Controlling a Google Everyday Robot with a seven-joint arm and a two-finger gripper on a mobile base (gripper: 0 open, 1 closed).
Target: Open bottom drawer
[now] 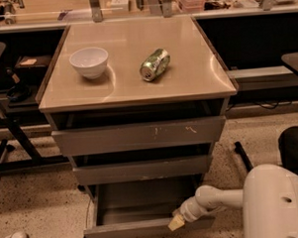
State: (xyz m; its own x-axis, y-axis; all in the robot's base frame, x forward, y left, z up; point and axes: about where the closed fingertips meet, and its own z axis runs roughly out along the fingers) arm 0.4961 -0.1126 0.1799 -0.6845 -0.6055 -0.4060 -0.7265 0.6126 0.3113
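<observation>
The bottom drawer (pixel 144 229) is the lowest of three grey handle-less drawers under the beige cabinet top. It stands pulled out, its plain flat front forward and its shallow grey tray (pixel 142 200) showing. My gripper (pixel 176 221), with a pale yellowish tip, rests at the top edge of the drawer front, right of its middle. My white arm (pixel 217 200) reaches in from the lower right.
A white bowl (pixel 89 61) and a green can (pixel 155 64) lying on its side sit on the cabinet top (pixel 187 84). The top drawer (pixel 140 135) with pale scratches and the middle drawer (pixel 141 170) are pushed in further. A chair frame (pixel 11 132) stands left, a dark stool (pixel 295 152) right.
</observation>
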